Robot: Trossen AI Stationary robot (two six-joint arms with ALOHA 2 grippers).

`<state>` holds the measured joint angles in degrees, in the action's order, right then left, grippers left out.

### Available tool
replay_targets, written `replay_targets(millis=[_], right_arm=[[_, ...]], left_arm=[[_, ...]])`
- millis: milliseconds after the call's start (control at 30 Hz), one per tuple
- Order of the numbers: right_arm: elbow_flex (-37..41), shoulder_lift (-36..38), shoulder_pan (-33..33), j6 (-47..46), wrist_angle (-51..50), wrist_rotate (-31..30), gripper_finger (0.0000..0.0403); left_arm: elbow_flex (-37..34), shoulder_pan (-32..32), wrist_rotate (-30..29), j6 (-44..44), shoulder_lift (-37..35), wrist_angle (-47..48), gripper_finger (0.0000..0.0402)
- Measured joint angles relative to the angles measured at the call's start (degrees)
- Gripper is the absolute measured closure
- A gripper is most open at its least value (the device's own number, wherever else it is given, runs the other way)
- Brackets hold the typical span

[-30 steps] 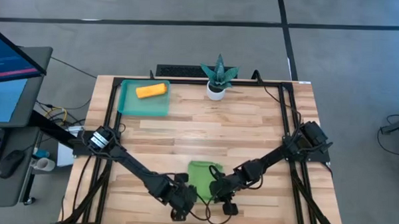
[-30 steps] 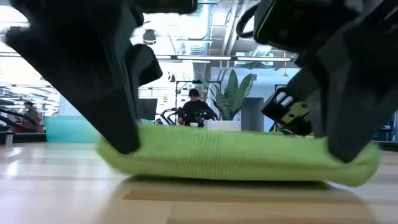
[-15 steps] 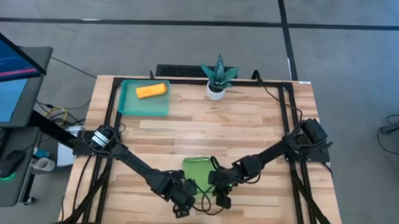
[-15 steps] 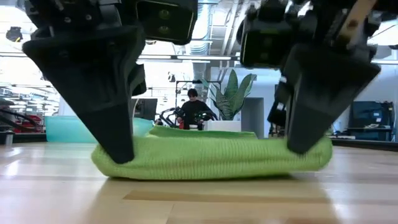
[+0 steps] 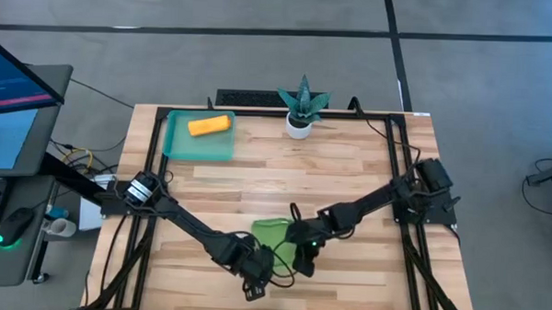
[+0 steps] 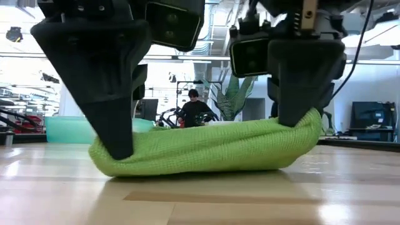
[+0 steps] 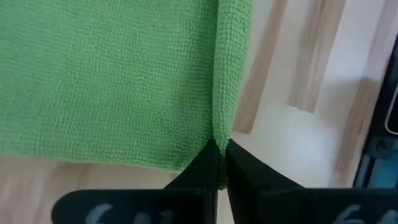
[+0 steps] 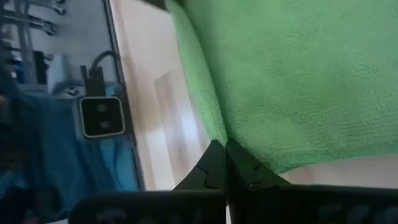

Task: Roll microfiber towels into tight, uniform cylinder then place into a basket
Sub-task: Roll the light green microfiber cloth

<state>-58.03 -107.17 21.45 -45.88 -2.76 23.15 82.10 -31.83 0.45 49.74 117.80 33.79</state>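
The lime green towel (image 5: 273, 238) lies near the table's near edge, at its middle. In the low view (image 6: 206, 150) it is bunched, with its left part on the wood and its right end raised. My left gripper (image 5: 259, 263) is shut on the towel's near left corner and my right gripper (image 5: 302, 255) is shut on its near right corner. The orange towel (image 5: 209, 126) lies rolled in the teal basket (image 5: 177, 144) at the far left. My left gripper pinches the green towel's near left corner (image 7: 219, 134) between its two fingers, which point down from above (image 6: 119, 147). That corner stays down on the table. One layer or several, I cannot tell. My right gripper pinches the towel's near right corner (image 8: 214, 127) between its two fingers, coming from above (image 6: 294, 115). That end is lifted a little off the table (image 6: 309, 134), and the cloth sags slack toward the left gripper.
A small white pot with a green spiky plant (image 5: 300, 114) stands at the far middle. The black frame rails (image 5: 397, 159) run along the table's sides. Bare wood lies between the towel and the basket. People show in the room beyond the table (image 6: 194, 109).
My right gripper has gone toward the table's left and far edges and risen, taking the towel's right near corner with it. That end is now lifted and the towel is bunched narrower. The left end has stayed on the table under my left gripper.
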Motion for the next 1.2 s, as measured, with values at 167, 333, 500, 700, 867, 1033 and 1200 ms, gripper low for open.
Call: replay_targets(millis=[167,333,500,700,867,1033,1200], right_arm=[[-0.03,0.02,-1.32,-4.84,-0.83,1.86,0.0394],[0.18,-1.23,-2.66,-6.64,-2.66,1.43,0.0394],[0.18,-2.96,-3.84,-6.54,-1.97,1.5,0.0393],[0.29,-4.66,-4.45,-6.68,-0.81,2.4,0.0393],[0.33,-4.44,-5.19,-6.6,-2.0,3.67,0.0393],[0.33,-4.51,-5.46,-6.3,-1.82,3.8,0.0393],[0.33,-4.55,-5.46,-6.16,-1.59,3.8,0.0391]], left_arm=[[-0.36,0.95,3.38,1.03,-0.02,-1.16,0.0395],[-0.41,1.53,4.44,0.67,0.04,-2.19,0.0395],[-0.45,1.46,4.48,0.52,0.09,-1.56,0.0395],[-0.53,1.33,5.76,0.33,0.11,-0.73,0.038],[-0.66,0.57,9.35,-0.6,0.14,1.24,0.0347],[-0.6,-0.04,8.21,-2.28,0.13,0.84,0.031],[-0.4,-3.55,1.4,-5.83,-0.19,-1.4,0.0308]])
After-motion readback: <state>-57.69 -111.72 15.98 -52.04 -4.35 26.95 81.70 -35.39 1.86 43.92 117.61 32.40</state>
